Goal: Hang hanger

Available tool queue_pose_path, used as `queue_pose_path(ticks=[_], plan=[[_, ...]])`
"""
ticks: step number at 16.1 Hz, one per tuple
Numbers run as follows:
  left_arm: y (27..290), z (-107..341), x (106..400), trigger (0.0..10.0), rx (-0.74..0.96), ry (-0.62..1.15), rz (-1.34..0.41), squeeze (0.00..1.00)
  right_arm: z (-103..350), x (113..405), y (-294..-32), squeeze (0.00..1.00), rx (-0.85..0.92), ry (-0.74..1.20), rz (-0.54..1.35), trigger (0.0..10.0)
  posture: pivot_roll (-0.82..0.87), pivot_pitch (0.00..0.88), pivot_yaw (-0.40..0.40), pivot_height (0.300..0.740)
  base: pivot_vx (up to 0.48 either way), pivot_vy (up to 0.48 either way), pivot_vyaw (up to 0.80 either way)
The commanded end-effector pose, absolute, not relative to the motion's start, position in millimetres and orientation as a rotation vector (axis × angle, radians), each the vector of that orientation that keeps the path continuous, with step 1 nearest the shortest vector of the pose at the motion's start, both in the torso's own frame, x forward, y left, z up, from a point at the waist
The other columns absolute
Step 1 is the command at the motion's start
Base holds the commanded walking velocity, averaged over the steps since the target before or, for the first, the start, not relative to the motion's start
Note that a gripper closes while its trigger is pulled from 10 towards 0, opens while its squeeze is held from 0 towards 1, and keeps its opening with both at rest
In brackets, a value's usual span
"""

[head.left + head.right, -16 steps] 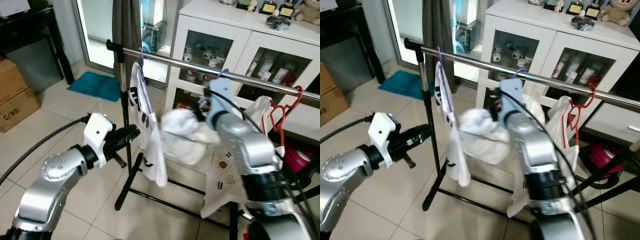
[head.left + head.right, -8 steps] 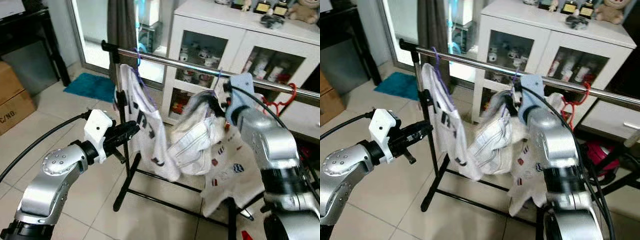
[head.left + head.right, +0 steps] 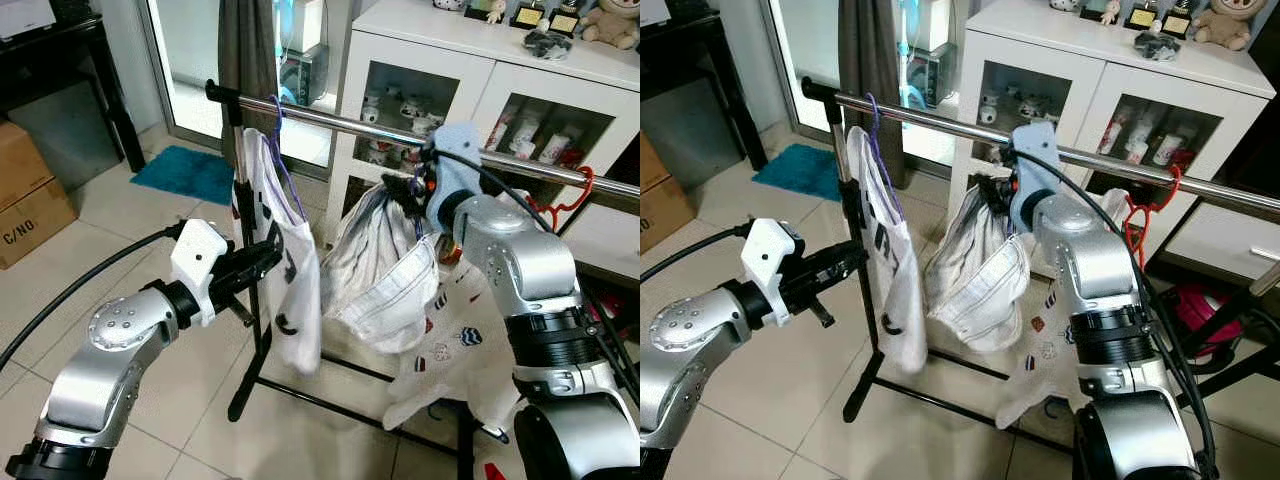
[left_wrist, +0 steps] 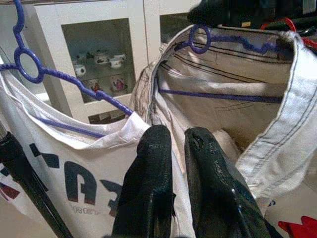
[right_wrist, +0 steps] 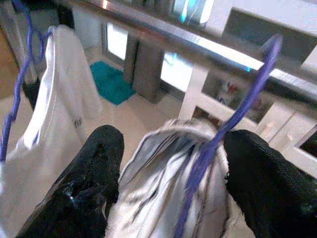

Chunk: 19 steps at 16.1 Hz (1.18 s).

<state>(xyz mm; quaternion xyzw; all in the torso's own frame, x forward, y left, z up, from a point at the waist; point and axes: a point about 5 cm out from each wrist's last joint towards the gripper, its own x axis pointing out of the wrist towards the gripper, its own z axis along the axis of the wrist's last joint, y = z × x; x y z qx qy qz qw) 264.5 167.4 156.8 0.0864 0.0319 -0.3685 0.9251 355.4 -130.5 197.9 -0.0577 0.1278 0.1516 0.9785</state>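
The purple hanger (image 5: 233, 124), carrying a white striped garment (image 3: 385, 270), sits centre frame at the steel rail (image 3: 940, 118) — its hook reaching the bar, between the spread jaws of the right gripper (image 5: 168, 148). Hanging looks nearly done; next, withdraw cleanly. The left gripper (image 4: 181, 148) — jaws slightly apart — points at the clothes from lower left.
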Motion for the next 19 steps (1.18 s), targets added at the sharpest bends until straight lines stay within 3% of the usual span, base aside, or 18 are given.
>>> queue_pose_path(ticks=[1, 19], plan=[[164.4, 158.8, 267.3, 10.0, 0.190, 0.055, -0.762, 0.00, 194.9, 355.1, -131.7, 0.00, -0.134, 0.287, 0.311, 10.0, -0.05, 0.000, -0.084, 0.740, 0.000, 0.000, 0.00], [156.0, 162.5, 270.0, 10.0, 0.190, -0.002, -0.810, 0.00, 184.4, 357.4, -139.8, 0.00, -0.168, 0.351, 0.243, 10.0, -0.06, 0.000, -0.089, 0.740, 0.000, 0.000, 0.00]])
